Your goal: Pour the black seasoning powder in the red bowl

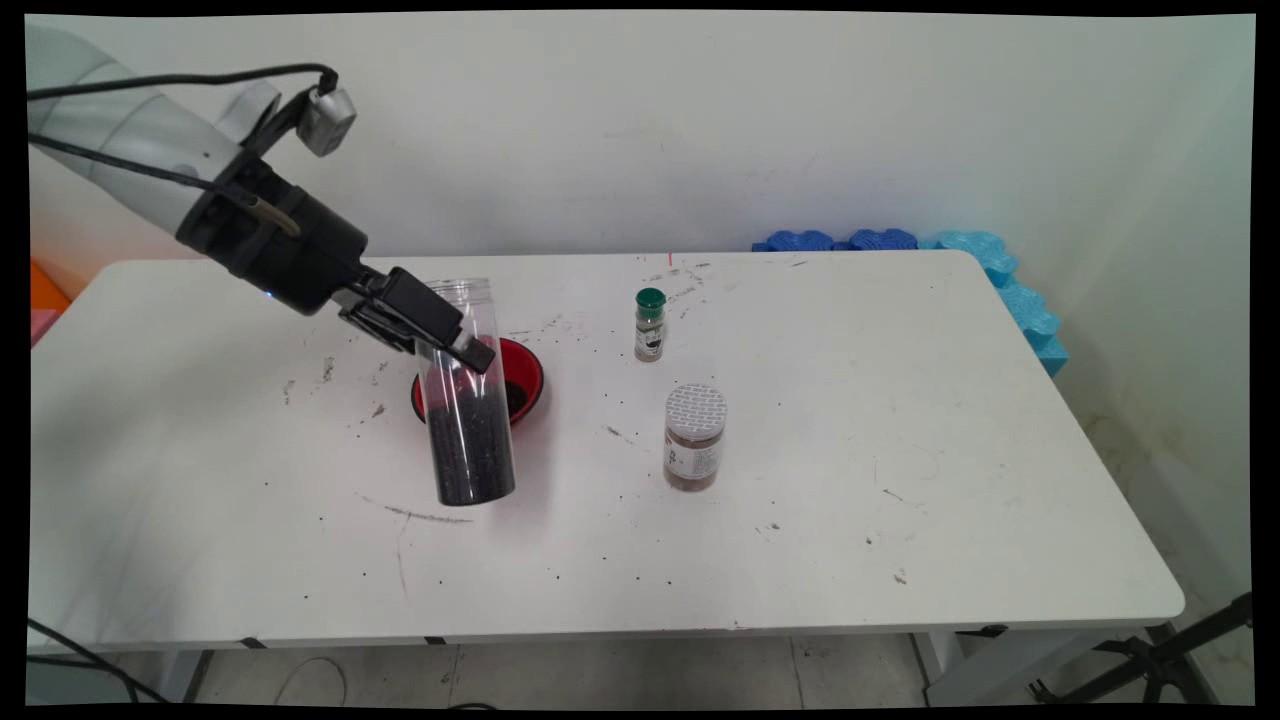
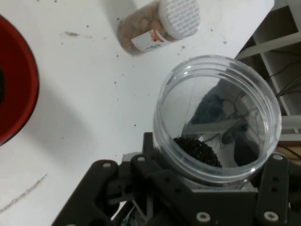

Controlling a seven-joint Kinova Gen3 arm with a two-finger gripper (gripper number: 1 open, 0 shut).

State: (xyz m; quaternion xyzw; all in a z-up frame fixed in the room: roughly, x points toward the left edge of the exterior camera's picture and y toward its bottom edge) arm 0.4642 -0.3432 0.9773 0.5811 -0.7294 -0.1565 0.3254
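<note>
While my gripper [image 1: 452,342] pinches the clear jar [image 1: 466,400] of dark grains at a slight tilt, I see it in front of the red bowl [image 1: 525,380]; to the right stand a green-capped bottle [image 1: 650,325] and a white-lidded jar [image 1: 694,437].

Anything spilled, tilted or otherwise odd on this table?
Small dark specks and smudges are scattered over the white table, densest near the red bowl. The black gripper holds an open clear plastic jar of dark granules, slightly tilted.
</note>
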